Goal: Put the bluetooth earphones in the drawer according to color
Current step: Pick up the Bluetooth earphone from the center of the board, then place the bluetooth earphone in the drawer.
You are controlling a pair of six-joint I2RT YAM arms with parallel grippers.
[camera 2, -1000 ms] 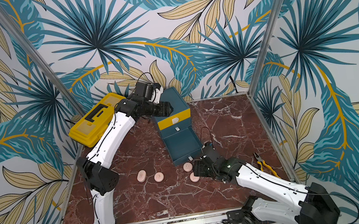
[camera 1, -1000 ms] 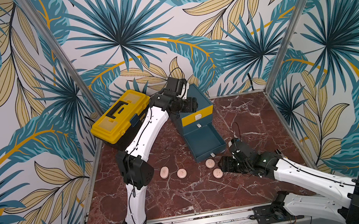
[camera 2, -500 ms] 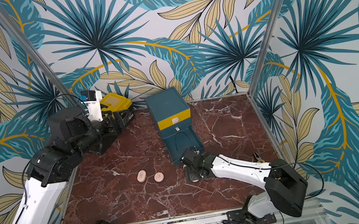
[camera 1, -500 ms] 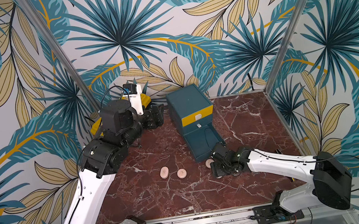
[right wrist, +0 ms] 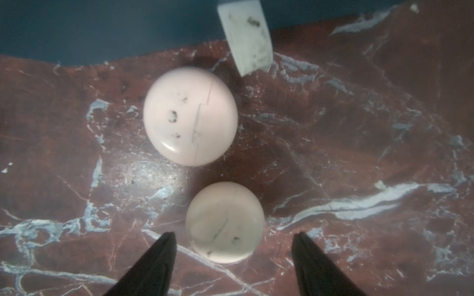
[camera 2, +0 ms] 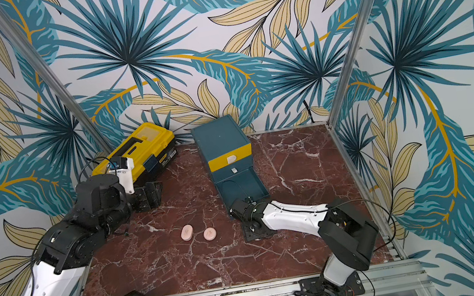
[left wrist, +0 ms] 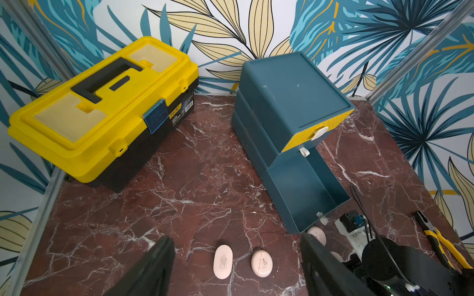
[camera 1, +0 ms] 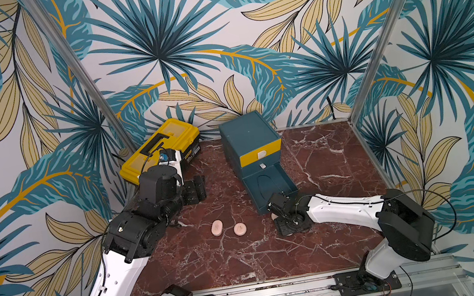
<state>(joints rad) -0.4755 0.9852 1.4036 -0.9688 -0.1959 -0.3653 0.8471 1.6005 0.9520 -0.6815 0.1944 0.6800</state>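
Note:
The teal drawer chest (camera 1: 249, 140) (camera 2: 222, 143) (left wrist: 289, 102) has a yellow top drawer, and its bottom drawer (camera 1: 269, 187) (left wrist: 307, 189) is pulled out. Two pale pink earphones (camera 1: 217, 228) (camera 1: 240, 229) (camera 2: 186, 233) (left wrist: 223, 261) lie mid-table. Two more earphones (right wrist: 189, 116) (right wrist: 225, 221) lie just before the open drawer's front. My right gripper (right wrist: 234, 242) (camera 1: 283, 226) points down over the nearer one, open and holding nothing. My left gripper (left wrist: 236, 239) (camera 1: 195, 187) hangs open and empty near the toolbox, facing the chest.
A yellow toolbox (camera 1: 161, 147) (left wrist: 102, 112) with a black handle sits at the back left. Yellow-handled pliers (left wrist: 436, 241) lie by the right wall. Patterned walls and metal posts enclose the marble table (camera 1: 231, 262).
My left arm has drawn back from the chest to the left, beside the toolbox. My right arm has come down and now points down over the earphones before the open drawer.

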